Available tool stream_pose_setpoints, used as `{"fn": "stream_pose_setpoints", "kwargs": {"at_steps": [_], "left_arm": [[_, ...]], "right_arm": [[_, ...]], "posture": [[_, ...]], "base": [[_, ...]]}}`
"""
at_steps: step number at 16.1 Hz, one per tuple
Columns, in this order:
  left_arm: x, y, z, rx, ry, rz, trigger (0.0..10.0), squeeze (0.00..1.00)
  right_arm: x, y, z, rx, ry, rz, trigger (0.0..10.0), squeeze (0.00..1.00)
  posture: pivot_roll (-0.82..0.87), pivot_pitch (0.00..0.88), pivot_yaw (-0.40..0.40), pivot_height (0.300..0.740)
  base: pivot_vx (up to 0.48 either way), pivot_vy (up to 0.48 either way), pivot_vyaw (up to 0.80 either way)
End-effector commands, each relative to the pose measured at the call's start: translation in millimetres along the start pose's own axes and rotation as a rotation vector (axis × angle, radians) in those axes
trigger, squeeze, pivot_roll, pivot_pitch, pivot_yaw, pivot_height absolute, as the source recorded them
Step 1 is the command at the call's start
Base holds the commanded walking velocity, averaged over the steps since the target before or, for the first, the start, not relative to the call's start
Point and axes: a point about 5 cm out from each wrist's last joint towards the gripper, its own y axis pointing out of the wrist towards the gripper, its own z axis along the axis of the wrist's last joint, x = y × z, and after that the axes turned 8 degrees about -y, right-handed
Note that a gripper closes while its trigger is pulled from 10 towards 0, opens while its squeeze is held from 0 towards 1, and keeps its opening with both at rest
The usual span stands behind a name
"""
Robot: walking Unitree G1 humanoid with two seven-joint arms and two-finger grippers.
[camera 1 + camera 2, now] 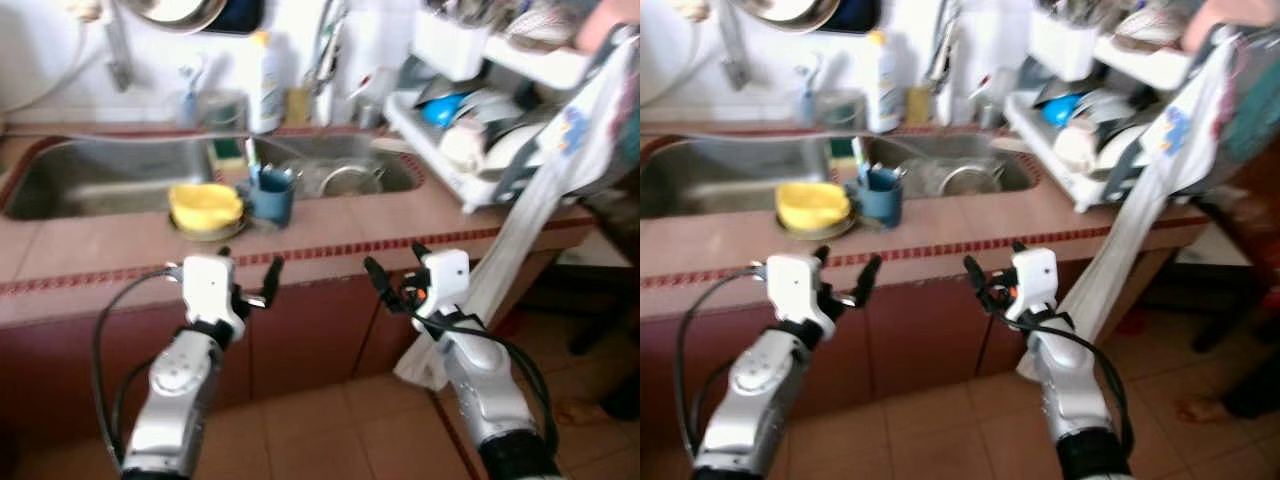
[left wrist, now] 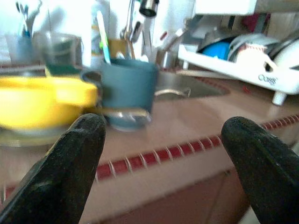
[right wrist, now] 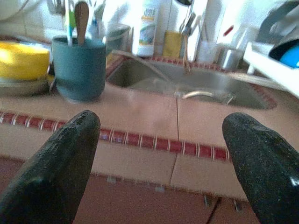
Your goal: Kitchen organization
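Observation:
A teal cup (image 1: 272,197) holding a few utensils stands on the tiled counter (image 1: 340,235) in front of the sink. Beside it on its left, a yellow bowl (image 1: 205,205) rests on a metal plate. My left gripper (image 1: 250,268) is open, in front of the counter edge, just short of the cup and bowl. In the left wrist view the cup (image 2: 128,88) lies ahead between the fingers and the bowl beyond the left finger. My right gripper (image 1: 396,262) is also open and empty at the counter edge, with the cup (image 3: 79,67) off to its left.
A double steel sink (image 1: 110,175) has a metal bowl (image 1: 350,180) in its right basin. A white soap bottle (image 1: 265,85) stands behind it. A loaded white dish rack (image 1: 470,130) sits on the right, with a towel (image 1: 540,230) hanging over the counter end. Tiled floor lies below.

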Motion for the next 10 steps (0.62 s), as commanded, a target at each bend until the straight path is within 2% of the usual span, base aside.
{"fn": "stream_pose_setpoints", "kwargs": {"at_steps": [1,2,4,10], "left_arm": [[-0.4,1.7,2.4,0.006,0.002,-0.001,10.0,0.00],[-0.5,2.1,2.6,0.007,0.002,-0.002,10.0,0.00],[-0.9,2.8,3.4,0.009,0.001,-0.003,10.0,0.00],[-1.3,5.2,4.9,0.012,-0.026,0.002,10.0,0.00]], "right_arm": [[-1.3,2.2,3.9,0.012,-0.014,0.012,10.0,0.00],[-1.6,2.3,4.5,0.020,-0.004,0.012,10.0,0.00],[-4.0,2.7,5.1,0.017,-0.030,0.039,10.0,0.00],[-1.6,0.7,7.0,0.041,-0.028,0.036,10.0,0.00]], "posture": [[-0.06,0.000,-0.067,0.740],[-0.06,0.000,-0.066,0.740],[-0.06,0.000,-0.061,0.740],[-0.07,0.000,-0.054,0.740]], "base": [[0.270,0.000,-0.65],[0.266,0.000,-0.63],[0.270,0.000,0.00],[0.281,0.000,0.00]]}}
